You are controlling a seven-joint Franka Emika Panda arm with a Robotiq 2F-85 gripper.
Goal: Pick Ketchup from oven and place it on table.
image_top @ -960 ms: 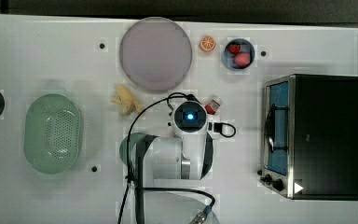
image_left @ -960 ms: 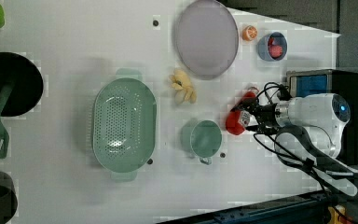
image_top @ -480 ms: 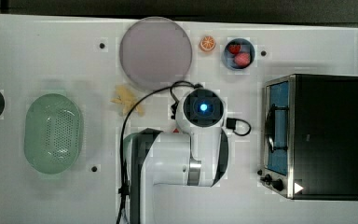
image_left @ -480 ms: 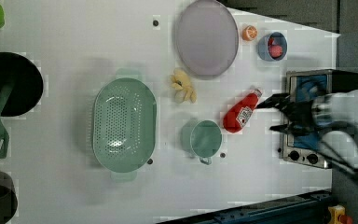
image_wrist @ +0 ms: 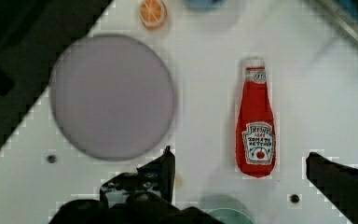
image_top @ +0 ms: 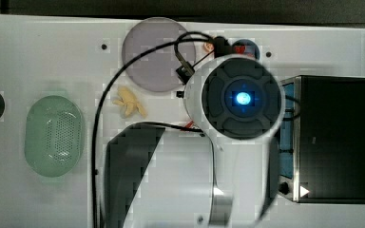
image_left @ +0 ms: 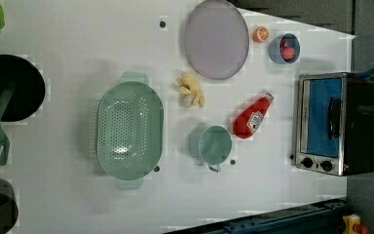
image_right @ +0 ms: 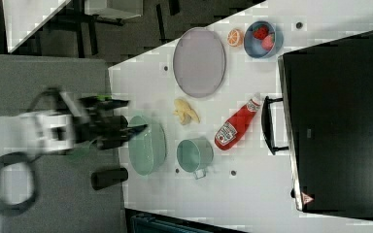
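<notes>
The Ketchup (image_left: 251, 117) lies on its side on the white desk (image_left: 78, 39), between the green cup (image_left: 214, 145) and the oven (image_left: 332, 123), clear of both. The gripper (image_wrist: 237, 170) hangs above the bottle with its fingers (image_wrist: 161, 170) spread wide, holding nothing. The oven door is shut.
</notes>
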